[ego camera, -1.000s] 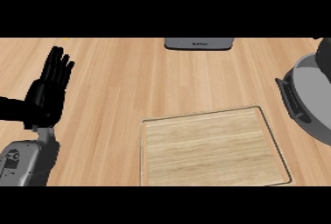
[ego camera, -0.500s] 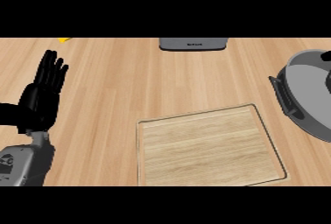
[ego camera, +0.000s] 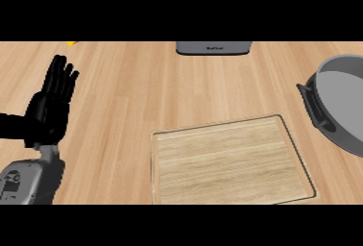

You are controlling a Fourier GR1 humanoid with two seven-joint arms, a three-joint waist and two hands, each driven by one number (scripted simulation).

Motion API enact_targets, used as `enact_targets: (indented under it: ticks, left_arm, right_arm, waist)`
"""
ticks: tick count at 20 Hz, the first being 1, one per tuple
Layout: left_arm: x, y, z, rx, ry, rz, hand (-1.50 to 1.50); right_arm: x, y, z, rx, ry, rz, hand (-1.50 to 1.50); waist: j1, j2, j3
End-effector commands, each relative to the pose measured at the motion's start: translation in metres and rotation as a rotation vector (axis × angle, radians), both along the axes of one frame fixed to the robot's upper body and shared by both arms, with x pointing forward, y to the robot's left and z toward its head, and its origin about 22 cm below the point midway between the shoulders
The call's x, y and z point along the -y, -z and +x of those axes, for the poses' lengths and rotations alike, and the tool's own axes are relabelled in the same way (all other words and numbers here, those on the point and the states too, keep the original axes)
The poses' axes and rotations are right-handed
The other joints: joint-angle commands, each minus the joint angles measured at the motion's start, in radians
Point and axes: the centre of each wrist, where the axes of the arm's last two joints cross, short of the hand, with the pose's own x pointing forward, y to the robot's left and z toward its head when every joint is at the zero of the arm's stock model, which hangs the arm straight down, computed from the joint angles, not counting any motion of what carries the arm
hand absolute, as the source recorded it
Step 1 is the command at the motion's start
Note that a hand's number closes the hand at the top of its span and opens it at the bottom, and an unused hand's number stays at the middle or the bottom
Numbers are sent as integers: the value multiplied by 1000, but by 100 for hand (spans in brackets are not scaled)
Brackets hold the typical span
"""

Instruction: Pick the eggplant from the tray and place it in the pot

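My black left hand point(ego camera: 50, 103) stands open at the left edge, fingers straight, close together and pointing up, as it did a second ago. A small yellow scrap point(ego camera: 71, 43) shows at the top. The pale square wooden tray point(ego camera: 230, 166) lies in the centre. The round grey metal pot point(ego camera: 339, 127) at the right shows more of itself than before. Where the eggplant is, I cannot tell.

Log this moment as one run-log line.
left hand: open, resting | eggplant: not in view | tray: centre | pot: right edge
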Motion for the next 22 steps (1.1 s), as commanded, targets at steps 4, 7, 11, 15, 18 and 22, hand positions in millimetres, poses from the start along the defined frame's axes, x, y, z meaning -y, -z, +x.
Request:
enact_targets:
  ticks: [4,7,11,15,18,22]
  left_arm:
    - [-1,-10,8,5,10,-19,0]
    - [-1,-11,-4,4,36,-9,0]
    - [5,7,11,-15,19,-11,0]
    - [-2,-8,-1,15,42,-5,0]
    - [-16,-3,-2,-8,15,-10,0]
    - [-2,3,5,-14,-2,-2,0]
  right_arm:
    - [25,9,-24,178,-12,228,-150]
    - [25,27,-36,189,-116,243,-150]
    - [-2,20,-14,278,-192,136,-150]
    - [14,8,-22,454,-185,82,-150]
    - [12,0,-20,591,-129,82,-150]
    - [13,-7,-24,735,-104,90,-150]
  waist:
    - [10,8,2]
    - [19,7,3]
    - [14,8,0]
    - [24,6,2]
    - [6,0,1]
    - [-11,-1,0]
